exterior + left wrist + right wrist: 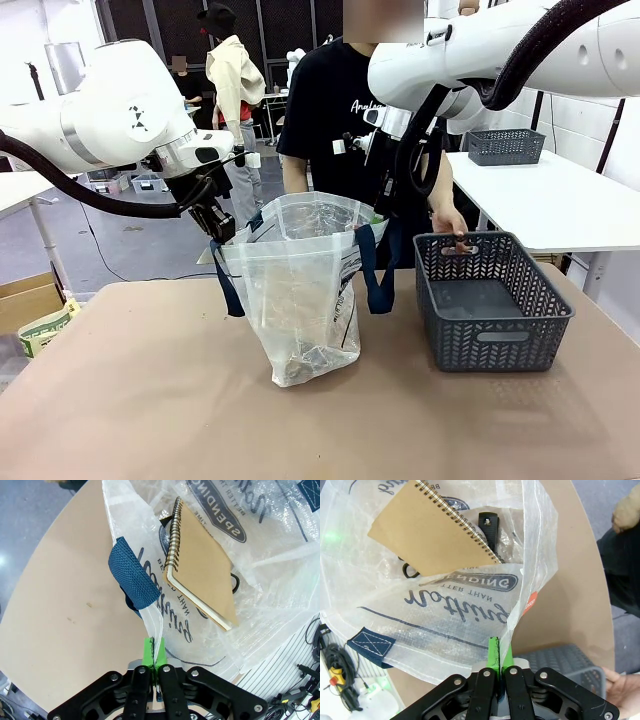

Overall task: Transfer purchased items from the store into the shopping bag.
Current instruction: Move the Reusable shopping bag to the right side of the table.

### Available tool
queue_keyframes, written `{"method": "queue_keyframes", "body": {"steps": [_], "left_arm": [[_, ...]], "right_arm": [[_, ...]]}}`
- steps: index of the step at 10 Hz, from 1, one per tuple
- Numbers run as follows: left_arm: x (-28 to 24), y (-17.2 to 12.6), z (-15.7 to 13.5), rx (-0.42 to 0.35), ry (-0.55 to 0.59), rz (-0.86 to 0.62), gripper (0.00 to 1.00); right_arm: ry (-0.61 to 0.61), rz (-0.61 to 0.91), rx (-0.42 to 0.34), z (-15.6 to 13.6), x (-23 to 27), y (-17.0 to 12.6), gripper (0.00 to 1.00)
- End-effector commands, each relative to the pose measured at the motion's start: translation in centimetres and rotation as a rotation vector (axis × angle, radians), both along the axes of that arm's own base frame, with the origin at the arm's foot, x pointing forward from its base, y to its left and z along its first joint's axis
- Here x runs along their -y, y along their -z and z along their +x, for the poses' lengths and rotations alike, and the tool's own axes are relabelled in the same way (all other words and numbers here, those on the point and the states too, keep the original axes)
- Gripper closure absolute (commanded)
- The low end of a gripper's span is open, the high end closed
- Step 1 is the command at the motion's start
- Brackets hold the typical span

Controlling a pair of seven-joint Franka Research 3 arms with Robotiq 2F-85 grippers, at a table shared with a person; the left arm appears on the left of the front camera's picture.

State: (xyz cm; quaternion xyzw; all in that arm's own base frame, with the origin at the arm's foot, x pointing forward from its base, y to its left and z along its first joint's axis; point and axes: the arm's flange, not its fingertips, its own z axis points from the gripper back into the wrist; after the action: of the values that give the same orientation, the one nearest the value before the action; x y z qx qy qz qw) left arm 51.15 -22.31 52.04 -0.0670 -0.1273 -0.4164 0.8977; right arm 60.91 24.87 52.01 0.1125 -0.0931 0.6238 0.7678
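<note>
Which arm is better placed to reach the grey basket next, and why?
Right, probably: the right gripper pinches the bag rim beside the basket; the left gripper holds the opposite rim.

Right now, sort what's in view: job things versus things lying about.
Job: shopping bag, held open by left gripper and right gripper; spiral notebook inside it; dark grey basket, person's hand at its handle.
Lying about: second grey basket on the white side table.

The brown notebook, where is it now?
The brown notebook lies inside the shopping bag, which stands mid-table left of the grey basket; a small black item sits beside it.
</note>
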Motion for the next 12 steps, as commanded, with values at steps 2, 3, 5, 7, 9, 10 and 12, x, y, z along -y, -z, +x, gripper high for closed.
{"method": "queue_keyframes", "body": {"steps": [2, 3, 5, 7, 9, 10, 12], "left_arm": [[-0.05, -0.07, -0.01, 0.003, -0.014, 0.002, 1.00], [-0.05, -0.07, -0.01, 0.003, -0.014, 0.002, 1.00], [-0.05, -0.07, -0.01, 0.003, -0.014, 0.002, 1.00], [-0.05, -0.07, -0.01, 0.003, -0.014, 0.002, 1.00], [-0.05, -0.07, -0.01, 0.003, -0.014, 0.002, 1.00], [-0.05, -0.07, -0.01, 0.003, -0.014, 0.002, 1.00], [-0.05, -0.07, -0.01, 0.003, -0.014, 0.002, 1.00]], "right_arm": [[-0.002, -0.002, -0.006, 0.01, 0.11, -0.19, 1.00], [-0.002, -0.002, -0.006, 0.01, 0.11, -0.19, 1.00], [-0.002, -0.002, -0.006, 0.01, 0.11, -0.19, 1.00], [-0.002, -0.002, -0.006, 0.01, 0.11, -0.19, 1.00], [-0.002, -0.002, -0.006, 0.01, 0.11, -0.19, 1.00], [-0.002, -0.002, -0.006, 0.01, 0.11, -0.19, 1.00], [-0.002, -0.002, -0.006, 0.01, 0.11, -0.19, 1.00]]}}
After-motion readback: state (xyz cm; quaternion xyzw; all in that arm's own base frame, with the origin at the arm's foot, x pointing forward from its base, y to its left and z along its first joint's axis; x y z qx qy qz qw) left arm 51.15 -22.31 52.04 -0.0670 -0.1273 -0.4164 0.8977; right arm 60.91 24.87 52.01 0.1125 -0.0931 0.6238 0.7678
